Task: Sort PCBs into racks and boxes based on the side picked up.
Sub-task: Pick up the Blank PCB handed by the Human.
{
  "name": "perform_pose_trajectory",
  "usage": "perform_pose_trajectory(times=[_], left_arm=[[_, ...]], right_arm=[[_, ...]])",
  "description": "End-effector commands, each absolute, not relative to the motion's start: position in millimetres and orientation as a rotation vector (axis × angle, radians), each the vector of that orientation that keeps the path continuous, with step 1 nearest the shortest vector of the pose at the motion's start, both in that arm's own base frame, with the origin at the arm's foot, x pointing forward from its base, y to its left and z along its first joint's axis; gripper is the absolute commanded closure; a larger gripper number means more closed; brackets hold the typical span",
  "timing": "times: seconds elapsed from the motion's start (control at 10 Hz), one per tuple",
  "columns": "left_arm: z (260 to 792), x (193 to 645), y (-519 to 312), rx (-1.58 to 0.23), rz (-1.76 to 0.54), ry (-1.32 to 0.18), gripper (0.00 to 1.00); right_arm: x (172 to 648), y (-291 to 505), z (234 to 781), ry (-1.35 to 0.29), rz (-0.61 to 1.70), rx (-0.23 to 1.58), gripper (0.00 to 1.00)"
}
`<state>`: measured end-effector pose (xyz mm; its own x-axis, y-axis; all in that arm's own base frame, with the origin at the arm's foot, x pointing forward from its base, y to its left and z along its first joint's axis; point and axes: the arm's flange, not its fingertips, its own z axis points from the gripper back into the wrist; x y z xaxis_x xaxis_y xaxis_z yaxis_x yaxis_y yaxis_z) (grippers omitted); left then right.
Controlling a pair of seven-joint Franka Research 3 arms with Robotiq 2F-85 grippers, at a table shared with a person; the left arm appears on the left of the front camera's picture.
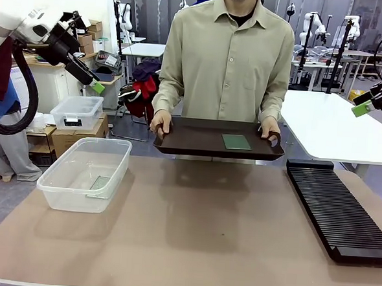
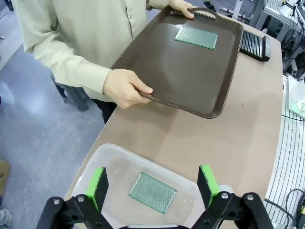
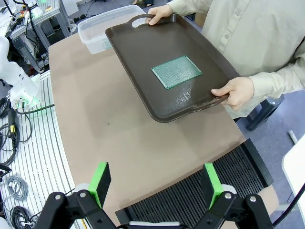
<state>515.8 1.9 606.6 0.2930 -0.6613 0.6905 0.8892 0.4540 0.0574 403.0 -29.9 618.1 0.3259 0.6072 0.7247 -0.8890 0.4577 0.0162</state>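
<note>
Left gripper (image 2: 152, 180) jaws wide apart, empty; boxed PCB (image 2: 152, 192) flat well below them in clear tub (image 2: 110, 153). Right gripper (image 3: 157, 180) likewise agape, empty, over black rack (image 3: 190, 202); tray PCB (image 3: 176, 71) well ahead on brown tray (image 3: 138, 90) (person holds it). Risk: handheld tray wobbles, thin board slips pinch. Wrist views resolve boards' hole grid; front view too coarse.

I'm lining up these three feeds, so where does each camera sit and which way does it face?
Front: between the arms, facing the person across the table; left claw and right claw raised at the sides.
Left wrist: looks down past its open claw onto the tub.
Right wrist: likewise, onto the rack.
Shared: all show the tray bearing a PCB.
</note>
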Motion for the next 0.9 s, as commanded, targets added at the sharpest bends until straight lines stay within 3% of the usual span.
perform_pose_trajectory(times=[0.0, 0.8], left_arm=[[607.9, 517.6, 0.5, -0.360, -1.058, -0.701, 0.00], [607.9, 517.6, 0.5, -0.360, -1.058, -0.701, 0.00]], right_arm=[[403.6, -29.5, 617.6, -0.726, 1.040, 0.478, 0.00], [403.6, -29.5, 617.6, -0.726, 1.040, 0.478, 0.00]])
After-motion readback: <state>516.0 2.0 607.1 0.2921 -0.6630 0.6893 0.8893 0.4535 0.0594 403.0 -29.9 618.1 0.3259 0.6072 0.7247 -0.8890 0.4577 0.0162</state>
